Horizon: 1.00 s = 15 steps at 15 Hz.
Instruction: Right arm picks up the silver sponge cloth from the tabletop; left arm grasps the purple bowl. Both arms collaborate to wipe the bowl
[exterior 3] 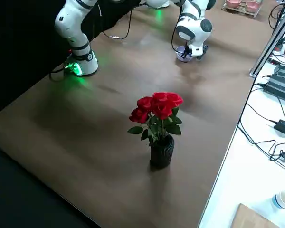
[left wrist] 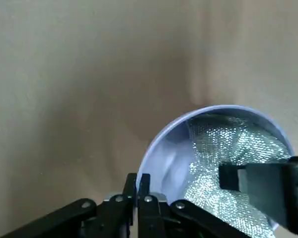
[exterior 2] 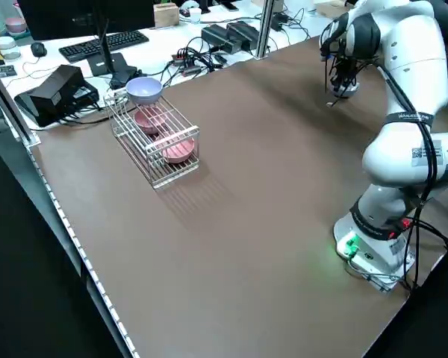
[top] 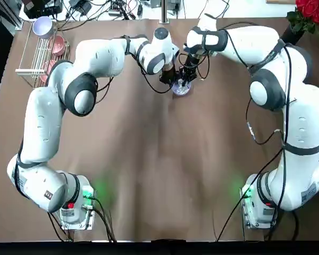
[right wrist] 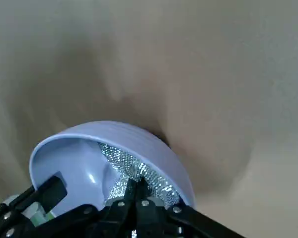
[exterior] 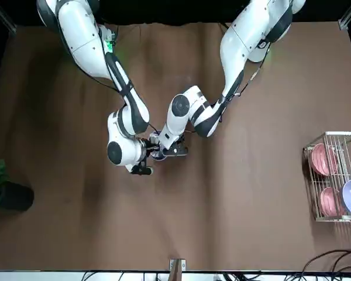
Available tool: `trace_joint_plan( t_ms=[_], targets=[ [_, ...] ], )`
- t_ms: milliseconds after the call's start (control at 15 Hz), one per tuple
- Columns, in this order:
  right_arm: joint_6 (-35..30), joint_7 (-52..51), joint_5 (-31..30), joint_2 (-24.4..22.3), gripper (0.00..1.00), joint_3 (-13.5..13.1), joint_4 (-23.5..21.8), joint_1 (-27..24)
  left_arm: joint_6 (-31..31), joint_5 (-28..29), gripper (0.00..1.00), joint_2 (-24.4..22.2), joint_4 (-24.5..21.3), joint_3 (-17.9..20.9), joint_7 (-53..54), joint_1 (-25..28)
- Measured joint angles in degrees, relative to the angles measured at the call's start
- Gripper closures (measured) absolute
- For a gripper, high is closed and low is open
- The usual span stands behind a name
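The purple bowl (top: 181,88) is at the far middle of the tabletop (top: 159,159), between the two grippers. My left gripper (left wrist: 137,182) is shut on the bowl's rim, with the bowl (left wrist: 171,148) held low over the table. The silver sponge cloth (left wrist: 223,148) lies inside the bowl against its pale wall. My right gripper (right wrist: 137,187) is shut on the cloth (right wrist: 131,168) and reaches into the bowl (right wrist: 139,141) from the opposite side. In the front view both wrists crowd over the bowl (exterior: 159,154) and hide most of it.
A wire rack (top: 29,56) at the far left holds pink bowls (top: 57,45) and another lavender bowl (top: 42,25). A vase of red roses (top: 308,13) stands at the far right corner. Cables lie along the far edge.
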Motion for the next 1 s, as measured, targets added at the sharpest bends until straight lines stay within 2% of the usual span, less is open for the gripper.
trace_joint_plan(
  t_ms=[267,800,1000],
  targets=[
    [0.12,0.06,0.15,0.19,0.99,0.0,0.01,0.35,-0.01,0.0,0.96,0.01,0.0,0.0,0.0,0.0],
    [0.15,0.13,8.05,1.45,0.99,-0.16,-0.03,0.46,-0.03,0.0,0.96,0.01,0.0,0.03,0.0,0.0],
    [0.12,0.19,9.04,1.57,0.99,-0.21,-0.03,0.46,-0.03,0.0,0.96,0.01,0.0,0.03,0.0,0.0]
  ],
)
